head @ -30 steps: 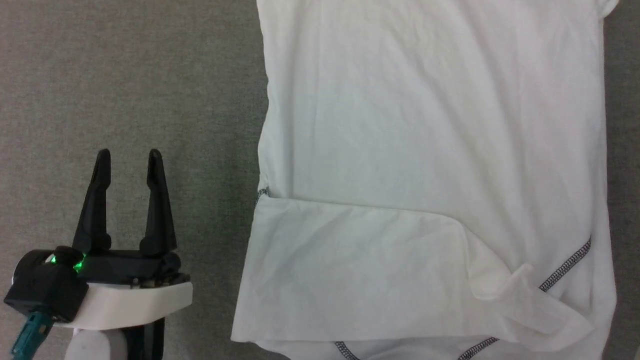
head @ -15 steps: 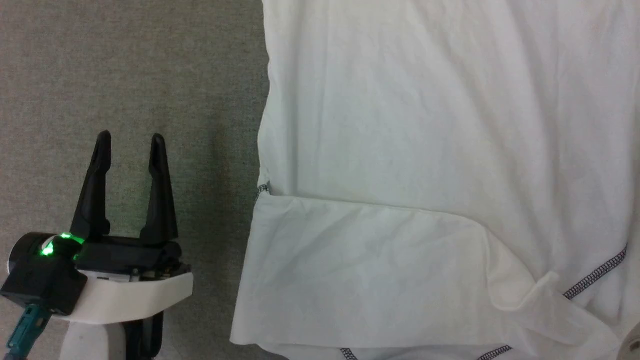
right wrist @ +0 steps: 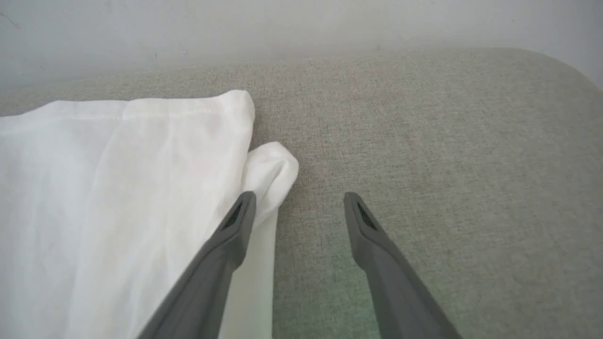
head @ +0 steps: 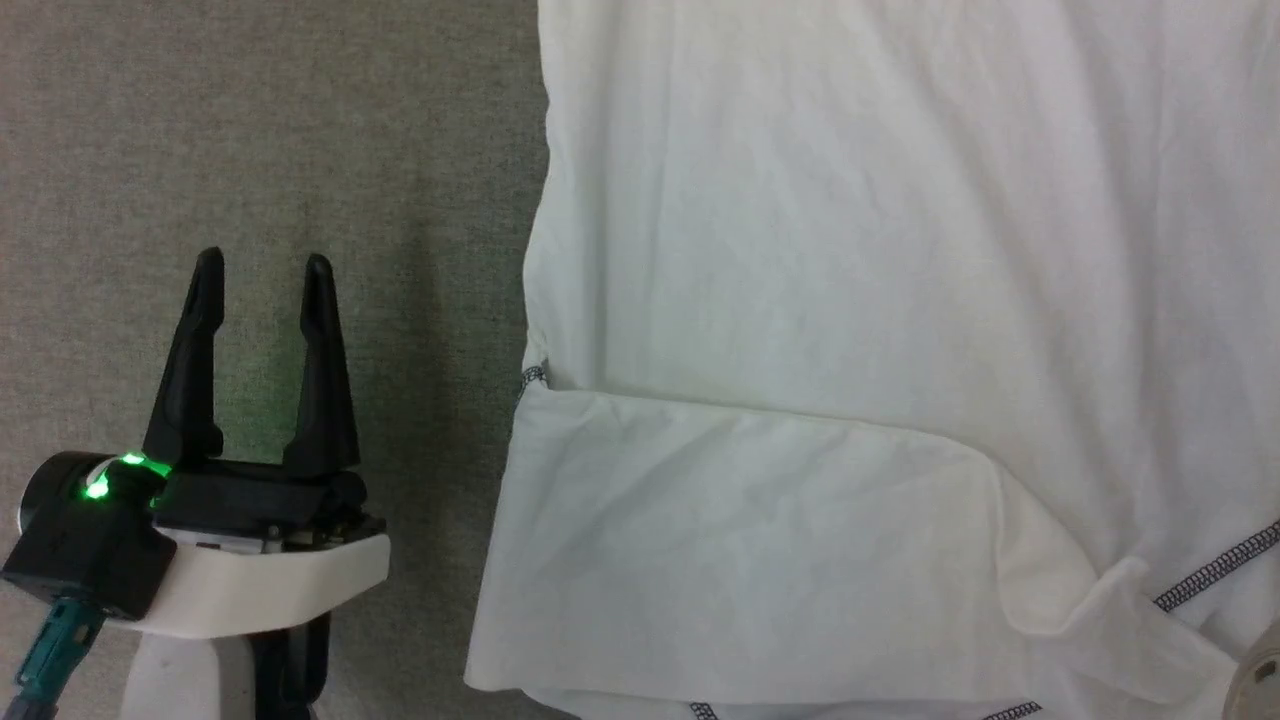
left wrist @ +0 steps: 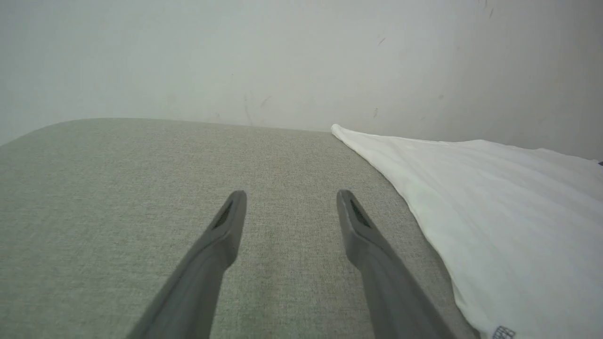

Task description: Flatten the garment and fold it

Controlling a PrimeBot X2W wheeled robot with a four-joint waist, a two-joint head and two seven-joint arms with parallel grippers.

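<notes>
Garment (head: 850,250) covers centre and right of head view, flat on grey surface (head: 250,120). Sleeve flap (head: 750,540) lies folded inward at lower centre; small bunch sits lower right beside zigzag stitching (head: 1215,568).

Left gripper (head: 264,260) at lower left, jaws wide apart, empty, clear of cloth. Right gripper (right wrist: 300,195) equally wide, empty, one finger over cloth edge.

Probably between folds. Best approach: smooth bunch first, pinch edges level on both sides, lift low.
</notes>
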